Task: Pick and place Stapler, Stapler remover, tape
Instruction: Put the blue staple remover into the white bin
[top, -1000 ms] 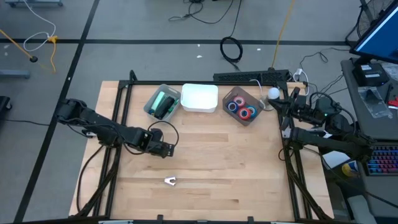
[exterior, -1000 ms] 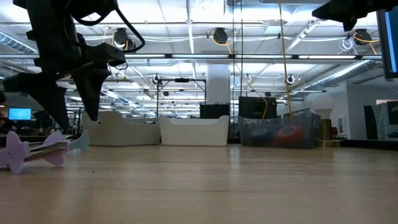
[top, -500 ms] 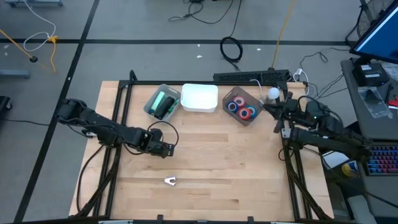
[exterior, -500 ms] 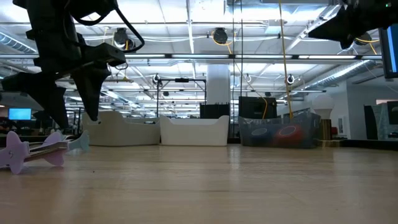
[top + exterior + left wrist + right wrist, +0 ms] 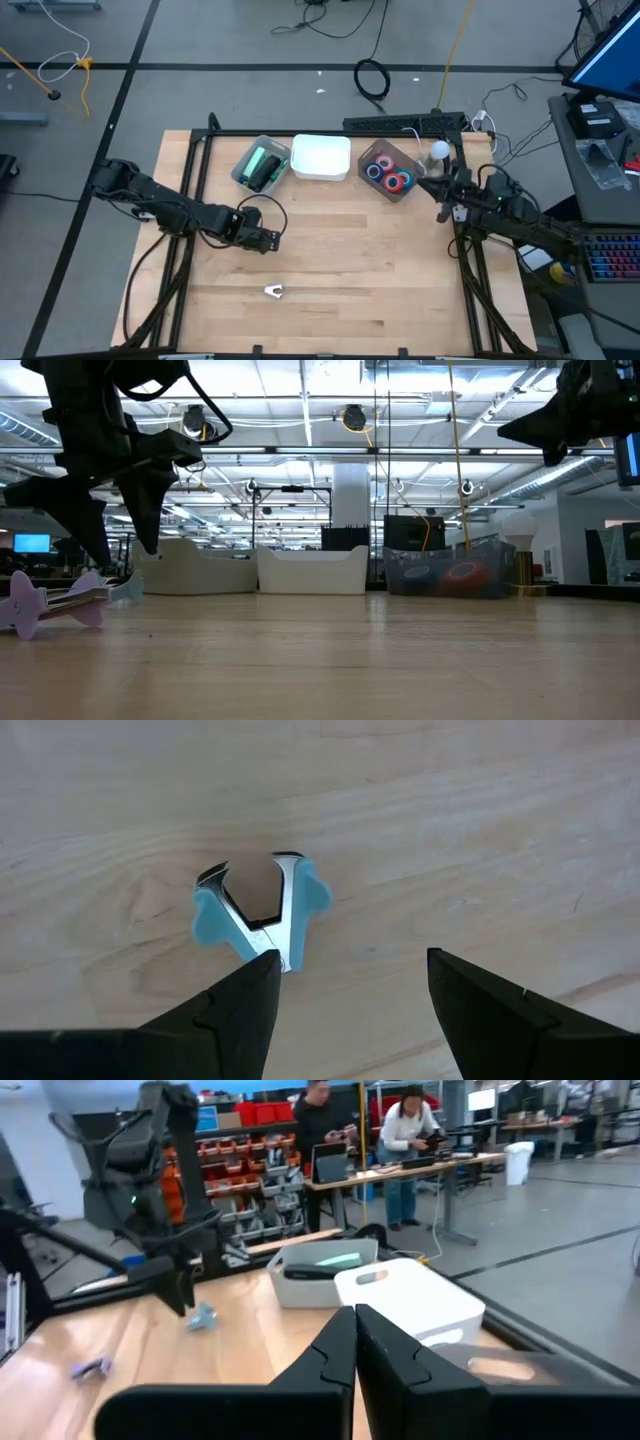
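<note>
Left gripper (image 5: 272, 240) hovers over mid-table, fingers (image 5: 240, 1005) wide apart, a blue staple remover (image 5: 258, 915) lying on the wood just beyond them. Right gripper (image 5: 428, 185) sits by the table's right edge, fingers pressed together, empty. Tape rolls (image 5: 388, 174) lie in the clear bin (image 5: 405, 160); stapler (image 5: 266, 166) in the grey bin (image 5: 243, 160); white bin (image 5: 320, 158) between.

High cam looks straight down, low cam level at tabletop, both sharing wooden table (image 5: 330, 250) w/ wrist cams.
</note>
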`<state>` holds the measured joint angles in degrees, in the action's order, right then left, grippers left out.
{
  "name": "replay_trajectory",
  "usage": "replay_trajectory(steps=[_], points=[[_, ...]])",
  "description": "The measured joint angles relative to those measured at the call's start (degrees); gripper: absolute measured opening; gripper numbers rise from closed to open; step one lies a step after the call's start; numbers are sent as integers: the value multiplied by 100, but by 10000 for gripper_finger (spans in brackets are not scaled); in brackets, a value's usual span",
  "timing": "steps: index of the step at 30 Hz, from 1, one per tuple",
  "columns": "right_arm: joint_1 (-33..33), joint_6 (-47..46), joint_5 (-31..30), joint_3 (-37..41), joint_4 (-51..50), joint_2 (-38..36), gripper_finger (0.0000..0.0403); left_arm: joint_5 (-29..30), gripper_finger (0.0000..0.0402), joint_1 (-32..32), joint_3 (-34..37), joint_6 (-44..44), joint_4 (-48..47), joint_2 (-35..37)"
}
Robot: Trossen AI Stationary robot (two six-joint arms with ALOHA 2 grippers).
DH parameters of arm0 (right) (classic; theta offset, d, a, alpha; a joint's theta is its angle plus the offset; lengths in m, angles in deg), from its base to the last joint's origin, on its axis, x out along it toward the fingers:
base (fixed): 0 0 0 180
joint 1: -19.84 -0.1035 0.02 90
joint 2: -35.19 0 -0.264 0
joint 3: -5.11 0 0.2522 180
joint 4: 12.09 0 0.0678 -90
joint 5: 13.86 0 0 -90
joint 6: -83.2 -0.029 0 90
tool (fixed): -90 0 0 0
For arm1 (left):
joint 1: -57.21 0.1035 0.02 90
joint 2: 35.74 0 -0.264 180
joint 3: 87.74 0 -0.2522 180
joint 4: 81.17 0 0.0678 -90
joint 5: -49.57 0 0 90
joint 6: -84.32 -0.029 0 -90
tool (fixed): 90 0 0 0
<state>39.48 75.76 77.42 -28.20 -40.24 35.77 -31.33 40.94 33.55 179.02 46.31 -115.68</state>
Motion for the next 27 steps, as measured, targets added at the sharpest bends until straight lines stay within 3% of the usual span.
replay_trajectory(steps=[7,14,27], points=[[0,-86,46,401,384,-39,0,38,253,246,4,-542,300,2],[0,-88,45,573,826,-41,0,42,253,471,4,-455,-81,2],[2,-88,32,575,966,-41,0,-176,253,540,4,-346,278,-326]])
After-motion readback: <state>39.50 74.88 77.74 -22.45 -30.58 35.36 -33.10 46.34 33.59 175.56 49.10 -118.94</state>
